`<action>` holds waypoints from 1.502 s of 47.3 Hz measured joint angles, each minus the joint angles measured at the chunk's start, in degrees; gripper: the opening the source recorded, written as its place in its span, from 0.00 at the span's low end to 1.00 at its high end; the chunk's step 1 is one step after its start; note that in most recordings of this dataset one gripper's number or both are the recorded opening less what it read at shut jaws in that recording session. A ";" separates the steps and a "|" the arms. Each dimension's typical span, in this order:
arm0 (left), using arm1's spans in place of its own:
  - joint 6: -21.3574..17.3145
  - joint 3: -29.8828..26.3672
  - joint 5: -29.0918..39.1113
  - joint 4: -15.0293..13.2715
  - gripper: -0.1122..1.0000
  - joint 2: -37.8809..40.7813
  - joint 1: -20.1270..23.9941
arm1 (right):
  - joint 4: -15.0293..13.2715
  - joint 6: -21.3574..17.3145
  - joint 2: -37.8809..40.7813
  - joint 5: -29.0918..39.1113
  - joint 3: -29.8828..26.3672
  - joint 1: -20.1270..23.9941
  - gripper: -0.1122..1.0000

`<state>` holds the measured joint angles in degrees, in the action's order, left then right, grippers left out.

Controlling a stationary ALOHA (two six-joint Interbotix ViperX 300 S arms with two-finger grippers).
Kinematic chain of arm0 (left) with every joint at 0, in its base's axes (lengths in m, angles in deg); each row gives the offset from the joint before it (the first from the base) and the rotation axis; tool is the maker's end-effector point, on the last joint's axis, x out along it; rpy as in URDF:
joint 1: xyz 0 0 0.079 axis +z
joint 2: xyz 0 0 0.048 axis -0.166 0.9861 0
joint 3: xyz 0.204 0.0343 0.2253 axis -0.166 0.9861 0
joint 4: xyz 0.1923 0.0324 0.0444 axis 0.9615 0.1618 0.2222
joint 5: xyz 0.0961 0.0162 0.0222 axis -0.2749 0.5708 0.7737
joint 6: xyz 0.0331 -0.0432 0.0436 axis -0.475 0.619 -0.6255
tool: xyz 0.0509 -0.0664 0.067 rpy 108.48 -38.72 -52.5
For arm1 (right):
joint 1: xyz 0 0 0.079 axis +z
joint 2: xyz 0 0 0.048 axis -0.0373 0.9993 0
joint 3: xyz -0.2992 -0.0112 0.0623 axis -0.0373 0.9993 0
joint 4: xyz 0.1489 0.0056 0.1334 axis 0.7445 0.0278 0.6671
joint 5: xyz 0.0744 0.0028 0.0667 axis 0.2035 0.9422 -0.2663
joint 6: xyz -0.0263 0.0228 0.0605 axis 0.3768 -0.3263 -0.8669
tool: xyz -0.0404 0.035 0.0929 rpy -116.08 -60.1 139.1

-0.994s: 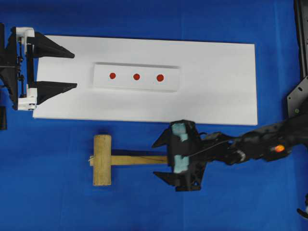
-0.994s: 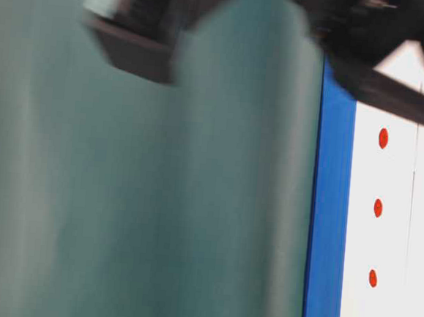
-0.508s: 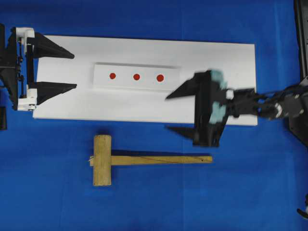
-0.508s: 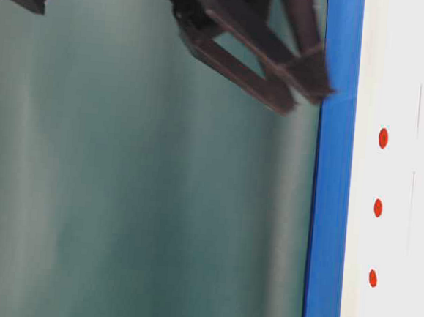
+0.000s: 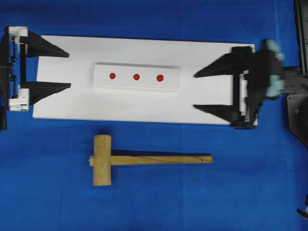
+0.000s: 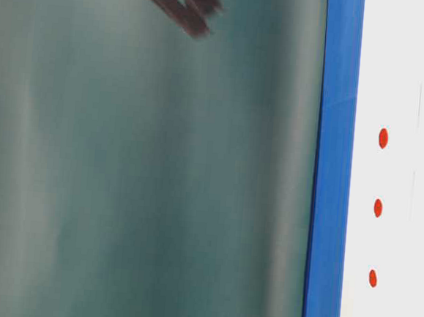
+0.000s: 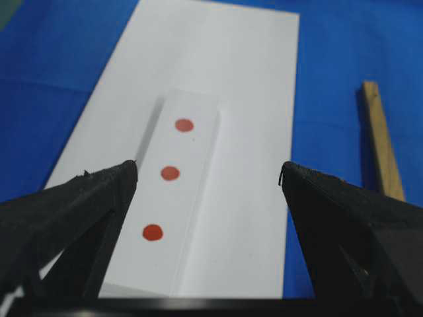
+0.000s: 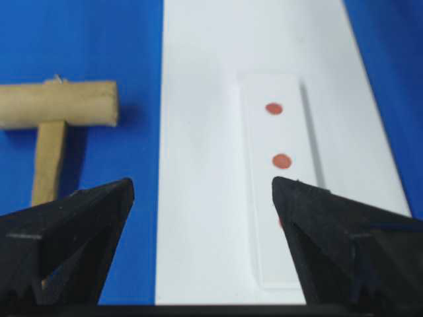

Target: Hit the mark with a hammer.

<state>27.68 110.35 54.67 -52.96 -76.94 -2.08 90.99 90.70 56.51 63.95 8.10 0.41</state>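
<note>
The hammer (image 5: pixel 102 160), a light wooden mallet, lies flat on the blue cloth in front of the white board, its handle (image 5: pixel 159 159) pointing right. Nothing holds it. Three red marks (image 5: pixel 136 76) sit in a row on a raised white strip (image 5: pixel 136 84). My left gripper (image 5: pixel 70 70) stands open over the board's left end, facing the marks (image 7: pixel 170 173). My right gripper (image 5: pixel 194 91) stands open and empty over the board's right end. In the right wrist view the right gripper (image 8: pixel 202 188) frames bare board, with the hammer (image 8: pixel 59 104) to its left.
The white board (image 5: pixel 211 53) lies across the blue cloth (image 5: pixel 154 202). A dark frame (image 5: pixel 301 33) runs along the right edge. The table-level view is mostly a blurred grey-green surface (image 6: pixel 144 182), with the marks (image 6: pixel 378 208) at its right.
My right gripper has left the hammer's handle and swung up and right to the board's right end, still open and empty. The hammer has not moved. My left gripper shifted slightly left.
</note>
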 measured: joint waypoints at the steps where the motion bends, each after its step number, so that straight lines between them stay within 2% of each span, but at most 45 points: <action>1: -0.09 0.18 -0.09 0.00 0.89 -0.53 -0.09 | 0.00 0.09 -1.14 0.00 0.62 0.00 0.88; 10: -2.72 2.37 0.44 0.00 0.89 -6.94 -0.70 | 0.00 0.70 -10.55 -0.09 6.24 -0.18 0.88; 18: -5.10 3.87 3.78 0.00 0.88 -13.10 -1.49 | 0.00 0.97 -16.96 -0.09 11.87 -0.53 0.88; 29: -5.36 6.42 9.76 0.00 0.88 -20.92 -2.37 | 0.00 0.97 -23.12 -1.32 18.37 -0.62 0.88; 39: -5.54 9.84 11.51 0.00 0.88 -26.46 -2.99 | 0.70 0.79 -26.37 -3.87 22.94 -0.62 0.88; 50: -6.06 12.57 11.60 0.00 0.88 -28.13 -2.99 | 1.41 0.44 -26.81 -4.13 24.70 -0.62 0.87; 71: -6.24 12.74 11.60 0.00 0.88 -28.13 -2.99 | 1.49 0.44 -26.72 -4.04 24.79 -0.62 0.85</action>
<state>21.44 123.09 66.27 -52.96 -105.07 -5.07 92.48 91.14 29.79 59.91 32.89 -0.20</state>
